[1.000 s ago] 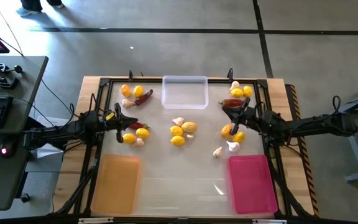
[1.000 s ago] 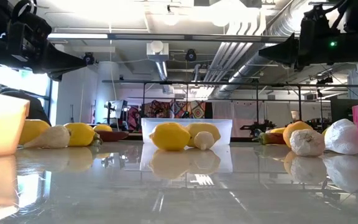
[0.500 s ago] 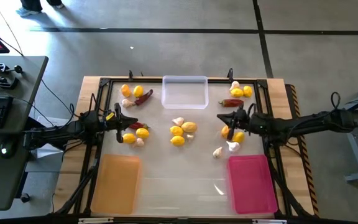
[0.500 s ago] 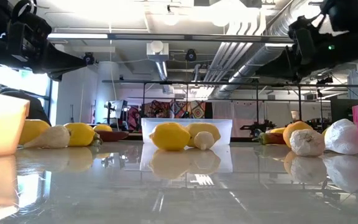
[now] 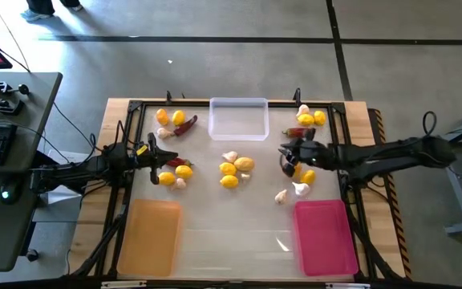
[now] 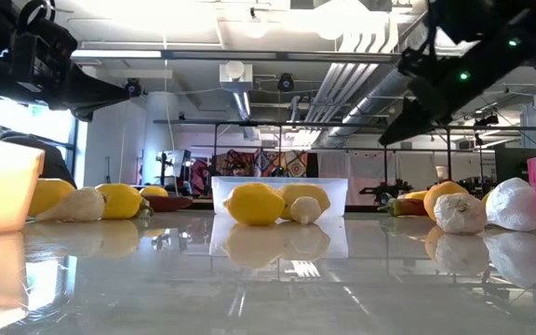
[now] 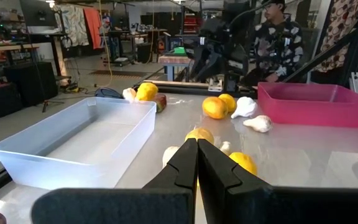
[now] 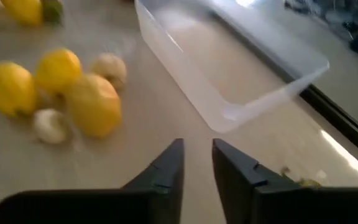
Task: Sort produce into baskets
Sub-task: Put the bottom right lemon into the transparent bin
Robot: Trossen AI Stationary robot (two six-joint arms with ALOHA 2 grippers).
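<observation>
My right gripper [image 5: 284, 154] hangs above the table near the right-hand cluster of lemons [image 5: 301, 171], garlic bulbs [image 5: 299, 189] and a red chili pepper [image 5: 298, 132], its fingers [image 8: 166, 163] a little apart with nothing between them. My left gripper [image 5: 156, 152] waits over the left-hand cluster, fingers [image 7: 191, 165] pressed together, holding nothing.

None of the produce sits in a basket yet. It lies in loose groups: one at the far left, one by the left gripper, a middle group [image 5: 237, 168] in front of the clear tray [image 5: 238, 118], one at the far right corner, and the one beside my right gripper. The orange tray [image 5: 151, 238] and pink tray [image 5: 325, 237] sit at the near edge.

I judge the lemons firm, round and fairly smooth, likely to roll or squirt out of a shallow pinch, so I would close across the widest part. The garlic looks light with papery, lumpy skin; a gentle grip across the body should do. The chilies look slender and slightly flexible, best taken mid-length across the narrow side.

I can read no brand, label or writing on any item or tray.
</observation>
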